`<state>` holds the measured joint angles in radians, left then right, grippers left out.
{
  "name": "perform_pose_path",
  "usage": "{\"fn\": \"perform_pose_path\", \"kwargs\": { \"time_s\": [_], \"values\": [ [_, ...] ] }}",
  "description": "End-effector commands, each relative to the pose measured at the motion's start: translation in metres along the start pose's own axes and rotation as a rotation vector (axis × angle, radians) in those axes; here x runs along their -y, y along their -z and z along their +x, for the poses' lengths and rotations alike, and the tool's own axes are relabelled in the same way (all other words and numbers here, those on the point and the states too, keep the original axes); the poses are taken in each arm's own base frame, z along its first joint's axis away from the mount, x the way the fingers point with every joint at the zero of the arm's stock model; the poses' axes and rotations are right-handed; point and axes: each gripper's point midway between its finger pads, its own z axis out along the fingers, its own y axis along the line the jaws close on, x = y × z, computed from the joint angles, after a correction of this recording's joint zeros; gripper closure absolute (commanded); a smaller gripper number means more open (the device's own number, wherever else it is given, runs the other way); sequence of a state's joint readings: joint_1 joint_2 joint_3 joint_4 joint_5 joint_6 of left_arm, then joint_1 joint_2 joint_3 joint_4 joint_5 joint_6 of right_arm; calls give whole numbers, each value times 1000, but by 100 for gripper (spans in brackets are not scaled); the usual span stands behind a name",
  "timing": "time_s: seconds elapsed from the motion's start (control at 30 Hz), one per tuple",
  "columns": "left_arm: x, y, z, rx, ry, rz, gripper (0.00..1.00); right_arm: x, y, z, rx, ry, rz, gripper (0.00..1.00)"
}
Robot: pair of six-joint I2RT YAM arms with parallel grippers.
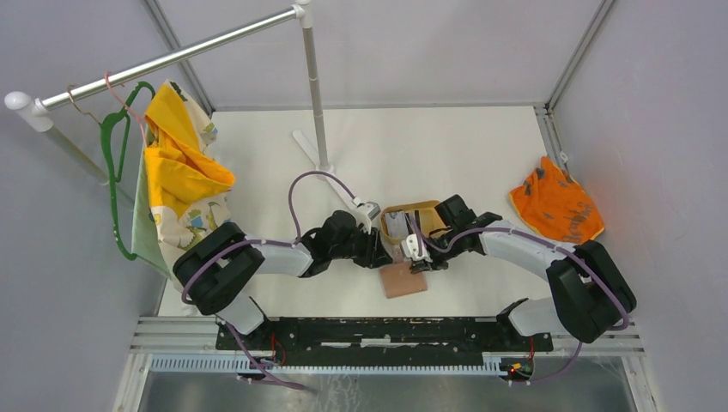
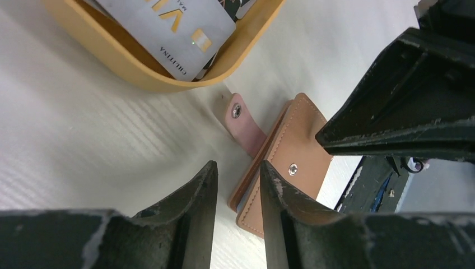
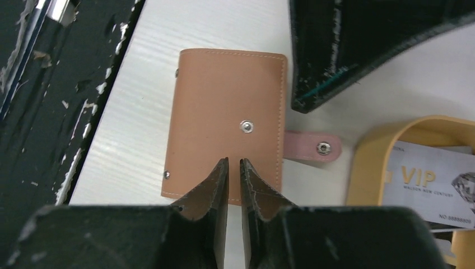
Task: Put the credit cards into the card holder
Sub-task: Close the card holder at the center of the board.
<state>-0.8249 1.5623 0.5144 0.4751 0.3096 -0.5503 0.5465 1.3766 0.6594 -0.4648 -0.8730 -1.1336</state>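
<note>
The card holder (image 1: 403, 280) lies folded shut on the white table, its pink snap tab (image 3: 313, 147) undone and pointing at the tan tray (image 1: 427, 206). The credit cards lie in that tray; a silver VIP card (image 2: 168, 28) is on top, with others mostly hidden beneath. My left gripper (image 2: 236, 168) hovers at the card holder's (image 2: 297, 145) edge nearest the tray, open, with nothing between its fingers. My right gripper (image 3: 234, 161) hangs over the card holder's (image 3: 224, 112) right edge. Its jaws are drawn together to a thin slit and hold nothing.
A clothes rail stand (image 1: 313, 86) rises behind the tray. A yellow patterned garment (image 1: 180, 172) hangs on a pink hanger at the left. An orange cloth (image 1: 556, 206) lies at the right. The black mounting rail (image 1: 369, 330) runs along the near edge.
</note>
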Motion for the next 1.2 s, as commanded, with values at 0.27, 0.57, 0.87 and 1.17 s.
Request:
{"fn": "perform_pose_path", "kwargs": {
  "time_s": [0.27, 0.57, 0.87, 1.17],
  "values": [
    [11, -26, -22, -18, -3, 71, 64, -24, -6, 12, -87, 125, -135, 83],
    [-5, -25, -24, -43, 14, 38, 60, -31, -13, 17, -123, 139, -172, 83],
    [12, -35, -25, -97, -3, 154, 68, -30, -13, 16, -135, 149, -174, 84],
    [13, -34, -29, -115, -15, 178, 84, -33, -13, 16, -141, 162, -185, 84]
  ]
}}
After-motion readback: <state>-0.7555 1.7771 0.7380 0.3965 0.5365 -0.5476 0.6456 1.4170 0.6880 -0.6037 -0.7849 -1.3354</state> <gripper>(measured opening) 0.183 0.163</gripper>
